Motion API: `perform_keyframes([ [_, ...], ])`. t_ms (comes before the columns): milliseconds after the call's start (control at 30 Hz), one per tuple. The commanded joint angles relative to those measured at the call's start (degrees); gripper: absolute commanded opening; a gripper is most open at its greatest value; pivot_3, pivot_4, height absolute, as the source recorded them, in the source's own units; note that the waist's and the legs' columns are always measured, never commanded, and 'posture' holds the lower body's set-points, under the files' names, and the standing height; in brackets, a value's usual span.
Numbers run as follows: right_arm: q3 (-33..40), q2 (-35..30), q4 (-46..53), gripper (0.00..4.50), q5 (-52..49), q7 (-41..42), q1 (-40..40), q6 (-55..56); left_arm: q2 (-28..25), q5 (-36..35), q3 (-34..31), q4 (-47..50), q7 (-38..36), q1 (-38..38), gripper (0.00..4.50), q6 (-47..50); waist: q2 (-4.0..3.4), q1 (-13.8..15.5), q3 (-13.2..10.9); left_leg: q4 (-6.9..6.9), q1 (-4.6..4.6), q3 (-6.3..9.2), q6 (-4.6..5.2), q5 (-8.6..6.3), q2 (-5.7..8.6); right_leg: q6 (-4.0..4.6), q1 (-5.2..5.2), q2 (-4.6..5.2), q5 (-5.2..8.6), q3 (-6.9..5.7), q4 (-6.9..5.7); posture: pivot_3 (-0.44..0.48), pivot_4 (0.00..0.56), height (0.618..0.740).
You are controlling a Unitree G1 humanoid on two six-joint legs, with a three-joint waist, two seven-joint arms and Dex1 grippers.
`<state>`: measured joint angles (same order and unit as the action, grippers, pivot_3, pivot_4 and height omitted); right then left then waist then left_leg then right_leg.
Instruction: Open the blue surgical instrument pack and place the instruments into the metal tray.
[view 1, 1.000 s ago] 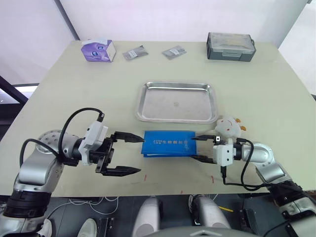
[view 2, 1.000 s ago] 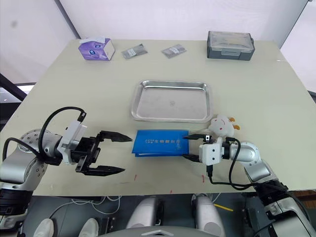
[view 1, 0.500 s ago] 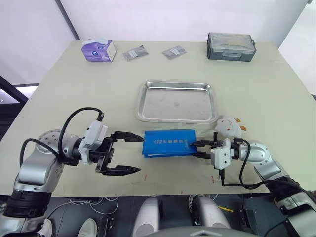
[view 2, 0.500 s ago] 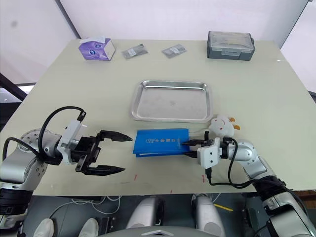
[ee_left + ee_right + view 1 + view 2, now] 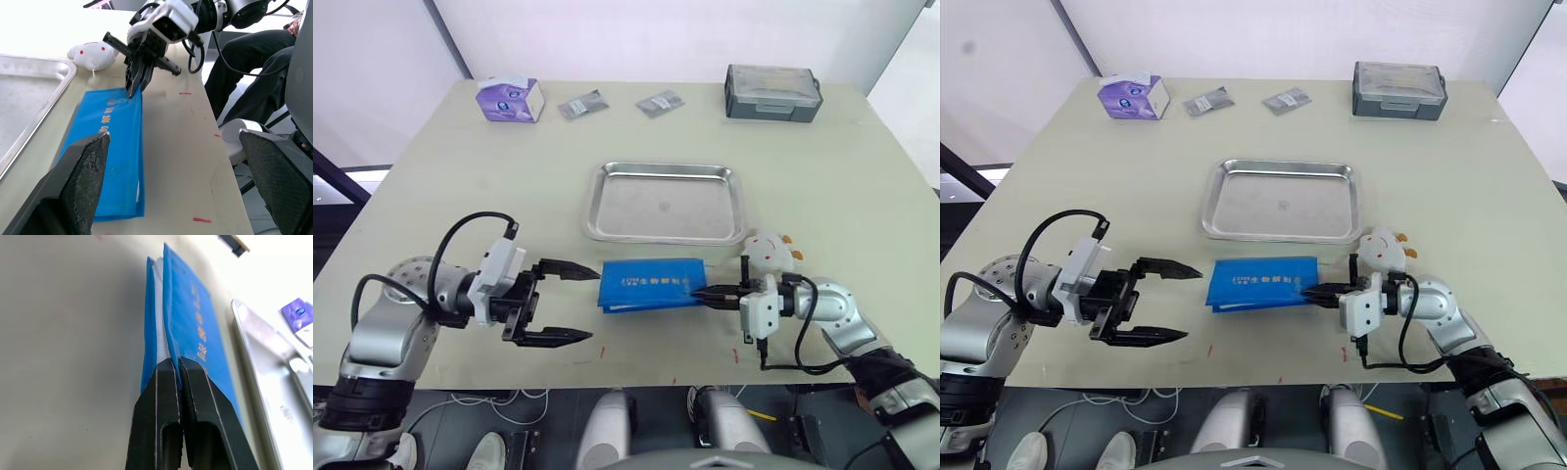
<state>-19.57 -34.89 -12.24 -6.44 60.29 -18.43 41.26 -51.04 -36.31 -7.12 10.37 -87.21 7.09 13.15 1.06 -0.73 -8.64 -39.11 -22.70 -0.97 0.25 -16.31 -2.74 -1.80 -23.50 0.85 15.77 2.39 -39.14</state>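
Note:
The blue surgical instrument pack [image 5: 650, 283] lies flat near the table's front edge, just in front of the metal tray [image 5: 666, 203], which holds nothing. My right gripper [image 5: 706, 291] is shut on the pack's right edge. In the right wrist view its fingers [image 5: 166, 387] pinch the upper blue flap [image 5: 193, 328], with pale lining showing beneath. My left gripper [image 5: 583, 305] stands open to the left of the pack, apart from it; its wrist view shows the pack [image 5: 110, 147] and the right gripper [image 5: 133, 89]. The instruments are hidden inside the pack.
A white plush toy [image 5: 771, 253] lies right behind my right gripper. At the table's back stand a grey lidded box [image 5: 772, 92], a purple tissue box [image 5: 510, 99] and two small packets [image 5: 579, 105] [image 5: 658, 102]. A seated person's legs [image 5: 254, 54] show beyond the table.
My right gripper, open beside the pack's right end a second ago, has closed onto the pack's right edge. The left arm has not moved.

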Motion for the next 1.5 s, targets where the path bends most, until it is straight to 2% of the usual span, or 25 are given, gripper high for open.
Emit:
perform_keyframes([
  [33, 0.5, -2.8, 6.4, 0.05, -8.0, 4.8, 2.0, -6.3, -0.1, -1.6, -2.2, 1.5, -0.1, 0.3, 4.50, -0.5, 0.00, 0.0, 0.0, 0.00, 0.00, 0.00, 0.00, 0.00, 0.00, 0.00, 0.00, 0.00, 0.00, 0.00, 0.00, 0.000, 0.150, 0.731],
  [233, 2.6, -5.1, 15.7, 0.05, -18.1, 7.5, 3.6, -24.4, 0.1, -1.7, -2.0, 2.3, 0.1, 0.2, 4.50, -0.1, -0.02, -0.1, 0.0, 0.00, 0.01, 0.03, 0.00, 0.00, -0.02, 0.00, 0.00, 0.00, 0.00, 0.01, -0.04, 0.000, 0.150, 0.731],
  [400, 4.3, -4.8, 18.7, 0.05, -21.0, 5.4, 3.4, -38.0, 0.3, -1.6, -1.6, 2.2, 0.2, 0.5, 4.50, -0.1, -0.01, 0.1, 0.0, -0.01, 0.00, 0.01, 0.00, 0.00, -0.01, 0.00, 0.00, -0.03, 0.00, -0.01, -0.02, 0.000, 0.150, 0.731],
  [500, 5.1, -4.3, 18.6, 0.05, -21.2, 5.2, 2.8, -42.6, 0.5, -1.2, -1.4, 1.7, 0.1, 0.8, 4.50, -0.5, -0.01, 0.1, 0.0, -0.01, 0.00, 0.00, 0.00, 0.00, 0.00, 0.00, 0.00, -0.03, 0.00, -0.01, -0.02, 0.000, 0.150, 0.731],
  [733, 7.1, -1.7, 11.0, 0.05, -19.8, 7.6, -3.1, -44.4, 3.5, -0.4, -1.4, -2.5, 1.9, 2.0, 4.50, -1.1, -0.01, 0.0, 0.0, -0.03, 0.03, -0.02, 0.00, 0.00, 0.00, 0.00, 0.00, -0.06, 0.00, 0.01, -0.04, 0.000, 0.150, 0.731],
  [1033, 7.1, 1.6, 5.1, 0.05, -17.1, 12.5, -7.3, -42.1, 9.9, 4.7, -0.3, -16.9, 3.8, 8.7, 4.50, -7.6, -0.01, -0.1, 0.0, -0.08, 0.00, 0.02, 0.00, 0.00, 0.02, -0.01, 0.02, -0.03, -0.01, -0.05, -0.05, 0.000, 0.150, 0.731],
  [1367, 8.2, 2.6, 3.6, 0.05, -15.4, 14.4, -8.1, -41.2, 15.8, 10.3, 4.1, -31.4, 1.3, 15.3, 4.50, -15.2, -0.01, 0.0, 0.0, -0.09, 0.00, 0.02, 0.01, 0.00, 0.03, -0.01, 0.00, -0.03, -0.01, -0.05, -0.10, 0.000, 0.150, 0.731],
  [1500, 8.4, 2.7, 3.9, 0.05, -15.1, 14.6, -8.1, -41.5, 17.9, 11.5, 5.7, -34.4, -0.2, 17.1, 4.50, -16.9, -0.01, -0.1, 0.0, -0.09, -0.01, 0.01, 0.01, 0.00, 0.03, -0.01, 0.00, -0.03, -0.01, -0.03, -0.10, 0.000, 0.150, 0.731],
])
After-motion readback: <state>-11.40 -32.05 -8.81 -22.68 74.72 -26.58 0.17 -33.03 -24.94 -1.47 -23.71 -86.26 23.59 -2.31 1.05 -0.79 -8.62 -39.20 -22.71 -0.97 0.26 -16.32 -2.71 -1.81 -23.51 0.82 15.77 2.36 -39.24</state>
